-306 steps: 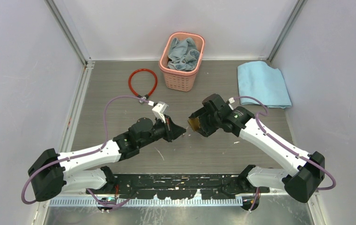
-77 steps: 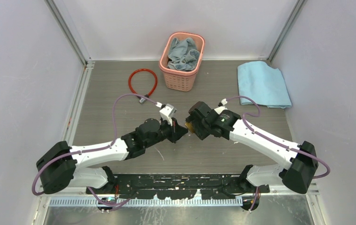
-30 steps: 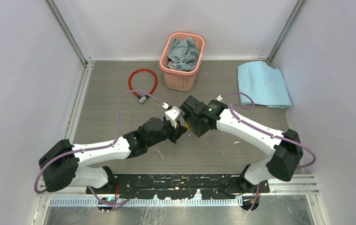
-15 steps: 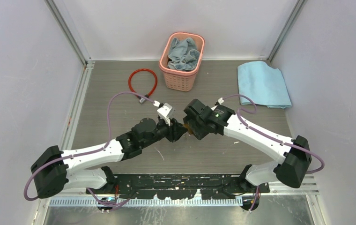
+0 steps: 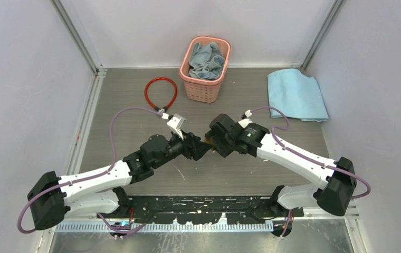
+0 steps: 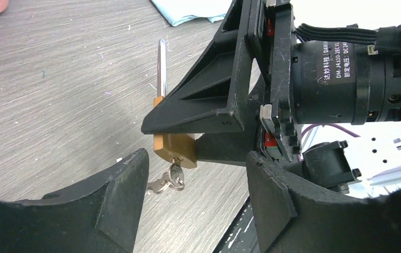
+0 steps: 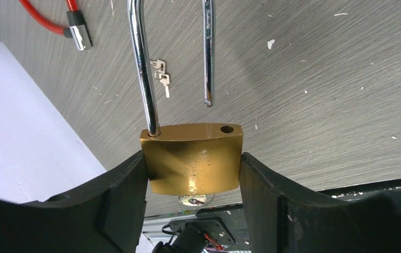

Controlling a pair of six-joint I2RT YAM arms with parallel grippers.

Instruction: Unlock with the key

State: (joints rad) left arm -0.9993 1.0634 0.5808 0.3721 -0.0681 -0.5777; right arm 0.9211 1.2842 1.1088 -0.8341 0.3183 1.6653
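My right gripper (image 7: 193, 164) is shut on the brass padlock (image 7: 193, 158), one finger on each side of its body. The steel shackle (image 7: 143, 68) stands open: its long leg sits in the body and its short end hangs free above the empty hole. The key (image 6: 176, 174) sticks out of the lock's underside with a ring on it. My left gripper (image 6: 196, 179) is open just short of the key, with nothing between its fingers. From above, both grippers (image 5: 198, 147) (image 5: 217, 142) meet nose to nose over the table's middle.
A red cable lock (image 5: 161, 92) lies at the back left, with small spare keys (image 7: 160, 71) on the table near it. A pink basket (image 5: 204, 68) holding grey cloth stands at the back. A blue cloth (image 5: 295, 95) lies at the back right.
My left gripper has opened, let go of the key and risen a little. The right gripper still holds the padlock and has shifted slightly.
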